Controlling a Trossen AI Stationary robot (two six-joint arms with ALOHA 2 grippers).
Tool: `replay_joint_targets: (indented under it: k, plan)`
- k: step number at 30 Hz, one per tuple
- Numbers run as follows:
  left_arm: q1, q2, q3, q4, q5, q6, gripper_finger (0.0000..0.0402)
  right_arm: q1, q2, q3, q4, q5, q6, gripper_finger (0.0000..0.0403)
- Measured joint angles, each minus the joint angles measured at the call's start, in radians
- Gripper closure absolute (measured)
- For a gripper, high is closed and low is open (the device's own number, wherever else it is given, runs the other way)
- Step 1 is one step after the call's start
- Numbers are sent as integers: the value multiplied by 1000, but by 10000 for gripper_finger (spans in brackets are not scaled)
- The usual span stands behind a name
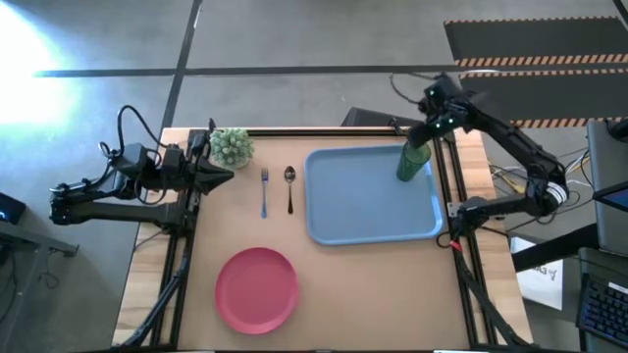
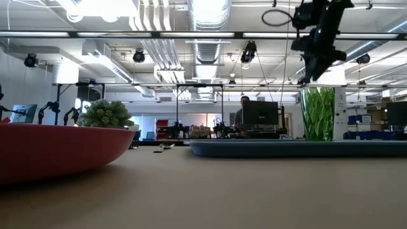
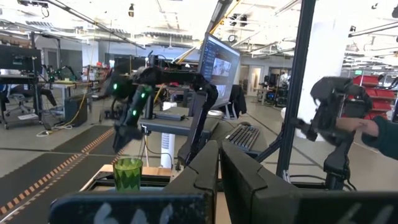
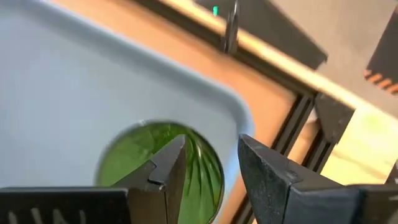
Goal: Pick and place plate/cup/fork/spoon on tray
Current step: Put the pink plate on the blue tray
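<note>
high view puts the cup (image 1: pixel 413 161), a translucent green tumbler, upright on the tray (image 1: pixel 363 211) in the tray's far right corner, close to the rim. the right gripper (image 1: pixel 429 130) hangs just above the cup's mouth. right wrist view looks down past its two dark fingers (image 4: pixel 169 168) onto the cup (image 4: pixel 134 158); the fingers stand a narrow gap apart over the cup's rim, and whether either one touches the rim cannot be told. low view shows the cup (image 2: pixel 317 114) standing on the tray (image 2: pixel 280 148) with the gripper (image 2: pixel 316 57) above it and apart from the top of the tumbler.

the light blue tray lies on the right half of the table (image 1: pixel 353 294), and the cup is the only thing on it. just left of the tray the spoon (image 1: pixel 289 188) lies flat on the table, and just left of that the fork (image 1: pixel 264 192), the two side by side and apart. the pink plate (image 1: pixel 256 288) sits on the table nearer the front edge, well apart from the tray.

a fuzzy pale green plant (image 1: pixel 232 146) stands at the far left of the table, and the left gripper (image 1: pixel 218 176) waits beside it over the table's left side. left wrist view shows its fingers (image 3: pixel 202 174) drawn close together, holding nothing, with the cup (image 3: pixel 128 173) and the right arm farther off.
</note>
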Motion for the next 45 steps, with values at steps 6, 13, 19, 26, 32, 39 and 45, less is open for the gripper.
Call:
replay_joint_targets:
  k: [6,13,19,26,32,39,45]
  plan:
    - [0,5,0,-29,0,-1,402,2,-38,145,33,-182,34,277]
    - [0,26,0,-120,-1,-82,402,34,-115,203,306,-687,132,287]
    - [0,76,0,-213,-11,-183,402,158,-184,193,479,-785,190,297]
    - [0,205,0,-367,-43,-326,398,313,-202,186,477,-732,193,300]
    - [-22,359,0,-397,137,-422,348,411,-177,179,483,-702,193,302]
    - [-77,541,2,-423,172,-415,282,466,-132,179,521,-703,193,303]
    - [-141,698,3,-503,228,-392,274,474,-111,182,526,-705,193,301]
